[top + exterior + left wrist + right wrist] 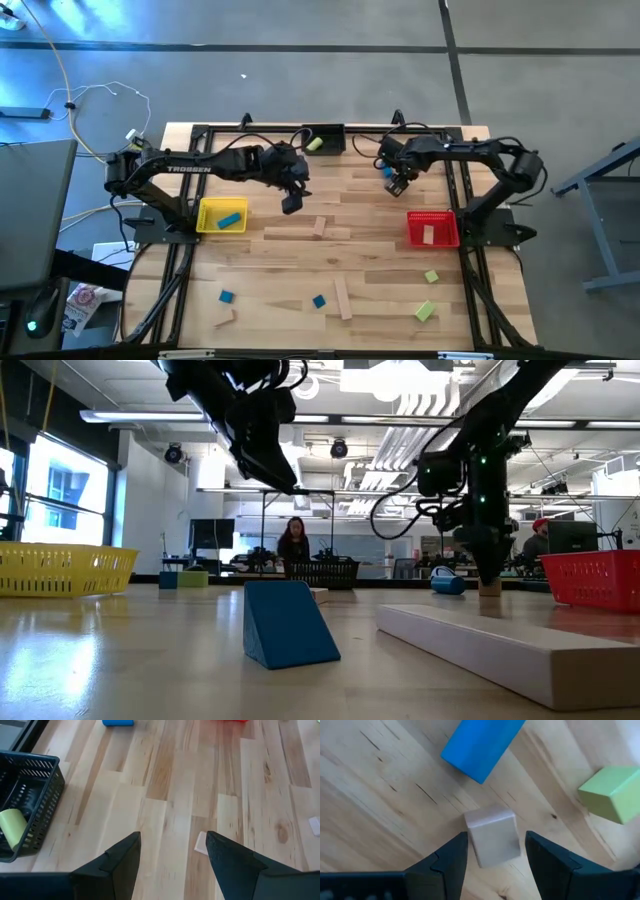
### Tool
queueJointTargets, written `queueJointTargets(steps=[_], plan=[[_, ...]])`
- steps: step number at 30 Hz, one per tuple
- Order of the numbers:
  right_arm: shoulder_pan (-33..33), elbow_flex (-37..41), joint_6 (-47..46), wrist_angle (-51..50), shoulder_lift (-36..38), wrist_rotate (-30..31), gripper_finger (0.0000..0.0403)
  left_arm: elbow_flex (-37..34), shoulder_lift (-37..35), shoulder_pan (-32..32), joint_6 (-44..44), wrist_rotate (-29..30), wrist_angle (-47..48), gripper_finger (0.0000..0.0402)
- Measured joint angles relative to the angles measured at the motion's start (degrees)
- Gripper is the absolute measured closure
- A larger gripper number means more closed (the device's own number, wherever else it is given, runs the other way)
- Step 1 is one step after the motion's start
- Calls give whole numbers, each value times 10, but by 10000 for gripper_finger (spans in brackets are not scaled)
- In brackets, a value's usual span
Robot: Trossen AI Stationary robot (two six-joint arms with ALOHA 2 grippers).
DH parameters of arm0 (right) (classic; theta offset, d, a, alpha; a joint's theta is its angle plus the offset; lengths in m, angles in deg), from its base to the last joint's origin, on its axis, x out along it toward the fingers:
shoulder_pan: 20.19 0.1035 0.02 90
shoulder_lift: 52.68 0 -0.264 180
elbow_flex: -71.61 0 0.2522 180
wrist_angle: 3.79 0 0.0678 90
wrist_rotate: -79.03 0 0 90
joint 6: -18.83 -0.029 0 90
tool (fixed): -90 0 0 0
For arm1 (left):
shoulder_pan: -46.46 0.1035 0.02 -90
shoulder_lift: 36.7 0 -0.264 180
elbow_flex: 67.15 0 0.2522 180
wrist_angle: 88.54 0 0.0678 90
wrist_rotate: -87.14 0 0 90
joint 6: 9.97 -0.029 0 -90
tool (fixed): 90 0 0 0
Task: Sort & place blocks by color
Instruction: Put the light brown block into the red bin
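My right gripper (496, 836) is open and low over the table's far right part (398, 186). Its fingers stand on either side of a plain wood cube (492, 837) that rests on the table (489, 588), with narrow gaps showing. A blue bar (482, 742) and a lime green block (612, 792) lie just beyond the cube. My left gripper (173, 836) is open and empty, hanging in the air over the table's far middle (292, 203). A small wood block (201, 843) lies below it.
The yellow bin (205, 222) holds a blue block, the red bin (448, 236) a wood piece, and the black bin (335, 130) at the far edge a green block (12, 827). Wood bars (320, 227) (343, 297), blue blocks (226, 297) (319, 301) and green blocks (431, 276) (425, 311) are scattered nearer.
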State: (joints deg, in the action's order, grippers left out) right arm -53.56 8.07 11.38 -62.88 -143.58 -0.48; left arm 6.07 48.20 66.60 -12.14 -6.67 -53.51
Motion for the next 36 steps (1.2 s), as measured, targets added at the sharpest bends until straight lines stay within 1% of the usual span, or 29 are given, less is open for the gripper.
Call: queueJointTargets(steps=[3,5,7,9,10,11,16,19,23,28,36], plan=[[0,0,0,4,-17,0,218,0,0,0,0,0,0,190],[0,0,-2,5,-26,0,225,0,0,0,0,0,0,190],[0,0,-8,5,-32,-1,245,0,0,0,0,2,0,190],[0,0,-13,4,-32,-5,276,0,0,0,0,12,2,190],[0,-1,-16,4,-32,-8,292,0,0,0,0,23,2,190],[0,-1,-16,3,-31,-10,297,0,0,1,-1,36,2,190],[0,-1,-29,1,-30,-16,297,0,0,1,-15,107,10,190],[6,0,-44,-17,-21,-21,297,0,1,1,-15,134,20,190],[30,0,-63,-31,18,-20,297,0,1,2,-15,157,35,190],[77,0,-111,-51,84,-18,297,0,1,12,-11,161,58,190],[172,0,-219,-101,180,-15,297,0,1,50,-10,165,76,190]])
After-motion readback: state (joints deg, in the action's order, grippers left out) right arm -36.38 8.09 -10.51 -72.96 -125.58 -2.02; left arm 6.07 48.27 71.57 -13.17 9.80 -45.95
